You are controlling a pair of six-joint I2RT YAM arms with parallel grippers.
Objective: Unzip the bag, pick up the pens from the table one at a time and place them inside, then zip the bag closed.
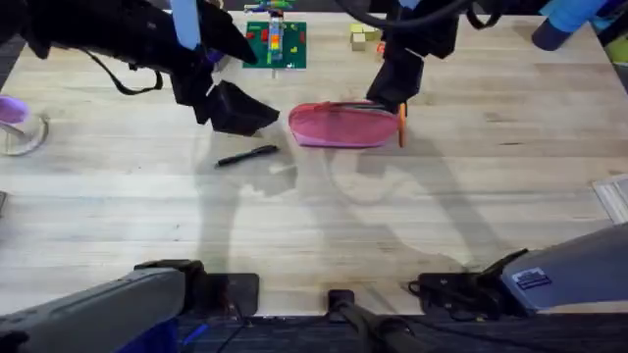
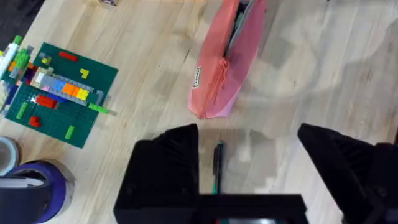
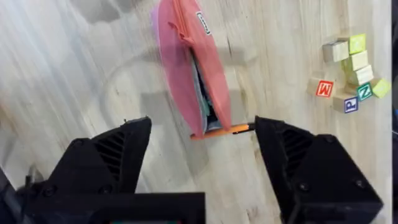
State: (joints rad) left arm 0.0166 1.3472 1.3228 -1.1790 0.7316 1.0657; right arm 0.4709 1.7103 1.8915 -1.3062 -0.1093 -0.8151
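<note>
Two pens visible, neither fully stowed. Bag (image 1: pixel 341 126) lies mid-table (image 1: pixel 392 216), unzipped: the right wrist view shows the mouth gaping with a dark interior, so step one reads as done. Orange pen (image 1: pixel 401 126) sits at the bag's 3 o'clock end, crosswise to the pouch, running roughly 12-to-6 in the overhead view; whether its tip is inside the mouth cannot be told. Black pen (image 1: pixel 247 155) lies on the wood at the bag's 8 o'clock, well clear, long axis near 9-to-3, slightly tilted. Bag's long axis also 9-to-3. Left gripper (image 1: pixel 231 110) hovers near the black pen, jaws spread, holding nothing. Right gripper (image 1: pixel 391 96) over the bag's right end, jaws likewise apart and empty. Remaining, by judgement: seat both pens, zip shut.
</note>
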